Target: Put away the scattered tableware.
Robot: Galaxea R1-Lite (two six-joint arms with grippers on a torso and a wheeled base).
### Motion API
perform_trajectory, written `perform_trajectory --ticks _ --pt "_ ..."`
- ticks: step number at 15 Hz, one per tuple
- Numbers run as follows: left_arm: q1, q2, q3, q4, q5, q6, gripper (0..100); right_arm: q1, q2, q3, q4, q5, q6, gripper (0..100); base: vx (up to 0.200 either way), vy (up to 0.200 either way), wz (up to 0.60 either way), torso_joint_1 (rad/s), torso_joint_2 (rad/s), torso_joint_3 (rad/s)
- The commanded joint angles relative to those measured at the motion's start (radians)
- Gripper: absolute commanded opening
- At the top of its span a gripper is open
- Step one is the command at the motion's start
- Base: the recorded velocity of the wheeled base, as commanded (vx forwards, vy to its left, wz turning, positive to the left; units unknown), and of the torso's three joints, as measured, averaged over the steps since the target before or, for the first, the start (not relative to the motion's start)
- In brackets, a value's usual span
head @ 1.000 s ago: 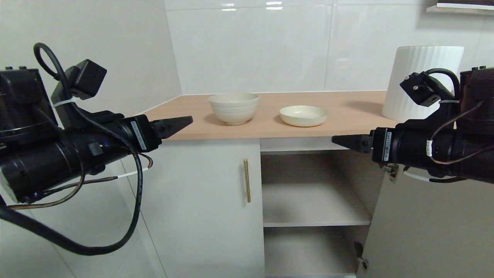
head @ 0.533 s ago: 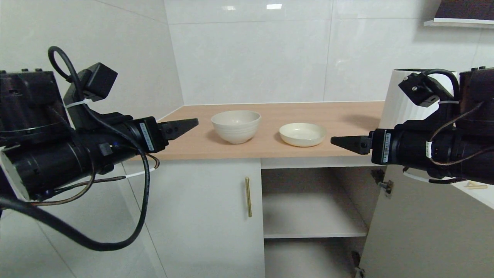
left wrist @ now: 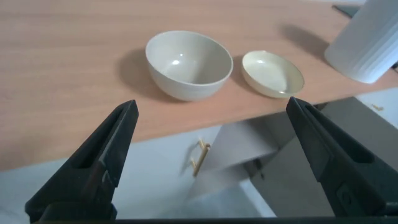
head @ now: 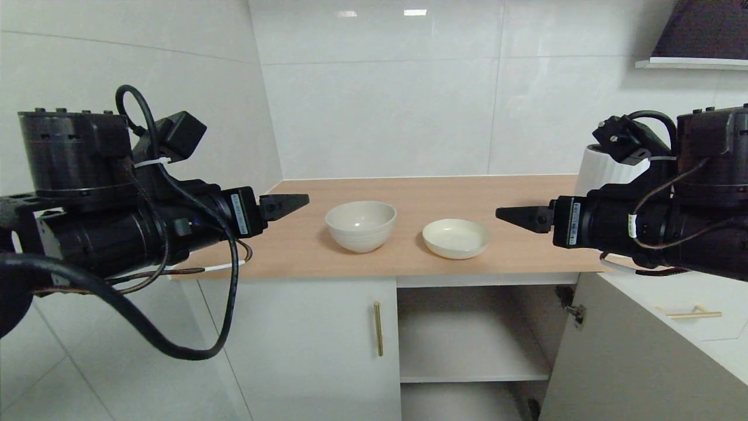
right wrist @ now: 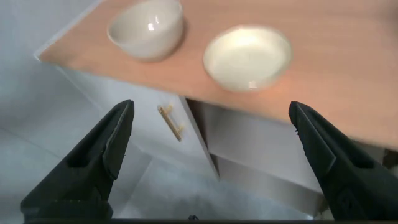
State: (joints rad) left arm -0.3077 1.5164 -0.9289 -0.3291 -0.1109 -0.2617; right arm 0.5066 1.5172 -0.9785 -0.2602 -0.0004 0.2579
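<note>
A cream bowl [head: 360, 225] and a shallow cream plate [head: 456, 238] sit side by side near the front of the wooden countertop [head: 421, 196], bowl on the left. My left gripper [head: 287, 205] hangs left of the bowl, a little above counter height. My right gripper [head: 515, 216] hangs right of the plate. Both point inward, apart from the dishes. In the left wrist view the gripper [left wrist: 211, 162] is open and empty, with the bowl [left wrist: 189, 65] and plate [left wrist: 272, 73] ahead. The right gripper [right wrist: 211, 162] is likewise open and empty, short of the bowl [right wrist: 146, 28] and plate [right wrist: 247, 57].
Under the counter the right cabinet door [head: 613, 362] stands open, showing a bare shelf [head: 467, 356]. The left door, with a gold handle [head: 378, 320], is closed. A white ribbed canister [head: 602, 169] stands on the counter's right end. Tiled walls close the left and back.
The head camera has risen, so the counter and cabinet sit lower in the picture. Both grippers only look higher against the countertop. Bowl and plate have not moved.
</note>
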Motion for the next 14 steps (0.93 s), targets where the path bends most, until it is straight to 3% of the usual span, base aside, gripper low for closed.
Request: perform_trajectory --ticks 1,4,5,7,8,9,10,11,12,14 --pt "-0.001 0.027 -0.05 0.045 0.0 -0.013 100 -0.002 0.031 0.0 -0.027 -0.001 -0.002 100 0.0 0.0 0.0 0.198 -0.47 -0.261" --pt "-0.011 0.087 -0.194 0.222 0.007 -0.056 100 -0.02 0.126 -0.062 -0.074 -0.015 -0.046 100 0.0 0.0 0.0 0.071 -0.16 -0.09" --pt "-0.01 0.163 -0.32 0.348 0.016 -0.064 100 -0.034 0.215 -0.201 0.055 -0.069 -0.045 100 0.0 0.0 0.0 0.027 -0.05 -0.022" --pt "0.002 0.26 -0.473 0.446 0.045 -0.073 100 -0.066 0.314 -0.462 0.349 -0.09 -0.031 100 0.0 0.0 0.0 0.0 0.0 0.0" --pt "0.002 0.311 -0.547 0.51 0.08 -0.097 100 -0.071 0.368 -0.575 0.452 -0.093 0.027 100 0.0 0.0 0.0 0.0 0.0 0.0" --pt "-0.005 0.372 -0.625 0.57 0.143 -0.156 100 -0.071 0.416 -0.641 0.506 -0.098 0.115 100 0.0 0.0 0.0 0.0 0.0 0.0" --pt "-0.016 0.427 -0.686 0.598 0.209 -0.222 100 -0.069 0.439 -0.641 0.519 -0.108 0.147 100 0.0 0.0 0.0 0.0 0.0 0.0" --pt "-0.033 0.475 -0.729 0.605 0.275 -0.251 100 -0.071 0.449 -0.615 0.515 -0.13 0.149 100 0.0 0.0 0.0 0.0 0.0 0.0" --pt "-0.034 0.49 -0.735 0.605 0.31 -0.251 100 -0.074 0.459 -0.612 0.512 -0.153 0.146 100 0.0 0.0 0.0 0.0 0.0 0.0" --pt "-0.05 0.519 -0.735 0.602 0.323 -0.248 100 -0.08 0.46 -0.611 0.495 -0.178 0.15 100 0.0 0.0 0.0 0.0 0.0 0.0"
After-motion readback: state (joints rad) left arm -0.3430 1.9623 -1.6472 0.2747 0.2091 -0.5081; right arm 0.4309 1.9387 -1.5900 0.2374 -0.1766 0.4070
